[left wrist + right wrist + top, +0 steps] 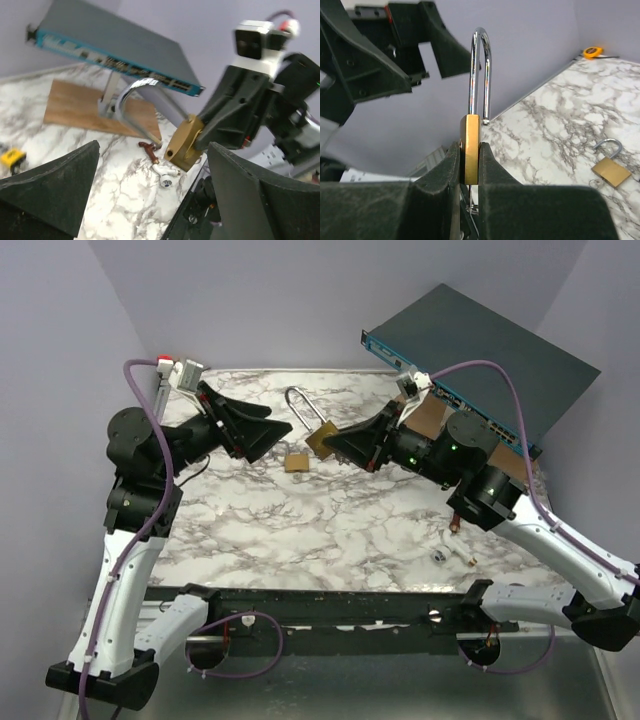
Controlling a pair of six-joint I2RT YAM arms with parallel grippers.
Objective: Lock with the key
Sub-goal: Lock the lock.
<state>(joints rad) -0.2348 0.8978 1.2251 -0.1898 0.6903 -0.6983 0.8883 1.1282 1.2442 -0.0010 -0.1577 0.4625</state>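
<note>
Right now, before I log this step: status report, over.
Left gripper open, empty. Right gripper shut on padlock, shackle open. Small padlock lying below; held padlock's shackle between grippers.

A flat blue-grey network switch [485, 350] sat tilted at the far right corner of the marble table [310, 530], its port edge raised over a brown wooden board [85, 105] that lay flat on the marble. A small yellow tape measure [592, 51] rested on the marble beside the lilac wall [300, 300].
</note>
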